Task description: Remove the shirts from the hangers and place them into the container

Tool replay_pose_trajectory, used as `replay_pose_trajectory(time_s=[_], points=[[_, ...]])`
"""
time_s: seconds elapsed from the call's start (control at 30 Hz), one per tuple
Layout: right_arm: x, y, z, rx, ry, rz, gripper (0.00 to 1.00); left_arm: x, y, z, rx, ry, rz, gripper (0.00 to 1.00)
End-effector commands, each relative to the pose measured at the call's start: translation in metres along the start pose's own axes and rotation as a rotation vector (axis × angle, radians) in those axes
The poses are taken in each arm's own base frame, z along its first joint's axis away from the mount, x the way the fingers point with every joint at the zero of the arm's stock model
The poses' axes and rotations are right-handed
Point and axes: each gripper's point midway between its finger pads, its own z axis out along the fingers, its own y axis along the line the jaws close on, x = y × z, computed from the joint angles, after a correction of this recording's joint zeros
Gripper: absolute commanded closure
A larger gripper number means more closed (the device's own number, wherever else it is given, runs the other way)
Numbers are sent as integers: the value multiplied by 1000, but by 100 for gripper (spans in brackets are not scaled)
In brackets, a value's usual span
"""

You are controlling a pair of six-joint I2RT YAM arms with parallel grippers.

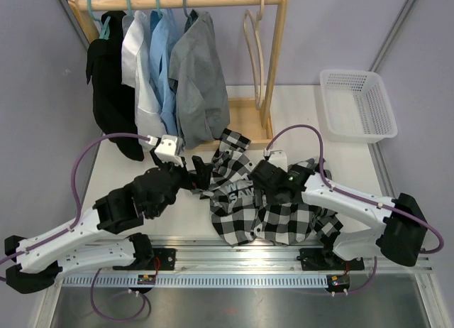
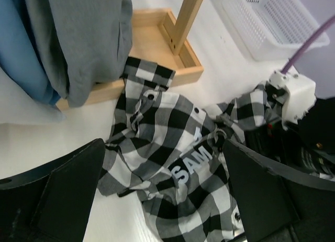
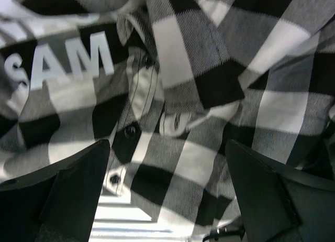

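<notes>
Checked shirt (image 1: 248,211) is seen directly beneath the wide-open, empty right tool (image 1: 259,175), left tool (image 1: 196,169) likewise gaping alongside.

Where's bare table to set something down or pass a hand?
Bare table between the wooden rack base and the white basket, and in front of the basket down to the right arm. A smaller patch lies between the hanging black shirt and the left arm. Crowded: the centre, where the checked shirt sprawls under the open left gripper and right gripper.
</notes>
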Motion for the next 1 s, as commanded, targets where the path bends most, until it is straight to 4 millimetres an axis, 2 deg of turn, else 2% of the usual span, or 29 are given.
replay_pose_trajectory(time_s=[0.0, 0.1, 0.13, 0.2, 0.23, 0.27, 0.33, 0.43, 0.5, 0.57, 0.6, 0.67, 0.7, 0.73, 0.8, 0.97], points=[[-54, 8, -4, 30, -203, 65, 0, 5, 1, -13, 54, 6, -80, 1], [-74, 2, 9, 105, -227, 76, 1, 5, 8, -24, 68, -5, -125, 1], [-81, -1, 12, 126, -239, 82, 0, 10, 10, -25, 69, 5, -128, 1], [-87, -4, 31, 145, -223, 96, 1, 14, 13, -29, 70, 9, -144, 2], [-85, 0, 39, 117, -195, 82, 0, 17, 17, -32, 71, 7, -150, 2], [-89, 9, 50, 90, -192, 91, 1, 20, 19, -33, 70, 11, -152, 2], [-96, 14, 60, 65, -181, 100, 1, 22, 21, -35, 72, 11, -165, 2], [-94, 22, 85, 70, -135, 91, 0, 29, 24, -36, 67, 23, -168, 2], [-90, 28, 92, 47, -116, 91, 1, 31, 26, -38, 66, 27, -172, 2], [-82, 39, 97, -9, -85, 103, 1, 32, 29, -40, 67, 23, -178, 2], [-71, 41, 101, -31, -60, 116, 1, 32, 29, -40, 67, 22, -180, 2], [-61, 59, 97, -125, -37, 135, 0, 32, 30, -41, 70, 20, -186, 2], [-48, 59, 99, -122, -16, 148, 1, 33, 29, -41, 73, 24, -186, 2], [-45, 61, 96, -123, -24, 147, 0, 33, 29, -41, 74, 23, -187, 3], [-25, 63, 97, -114, 3, 134, 1, 35, 28, -42, 82, 29, -190, 3], [5, 60, 107, -107, 55, 151, 19, 35, 25, -43, 102, 30, -212, 4]])
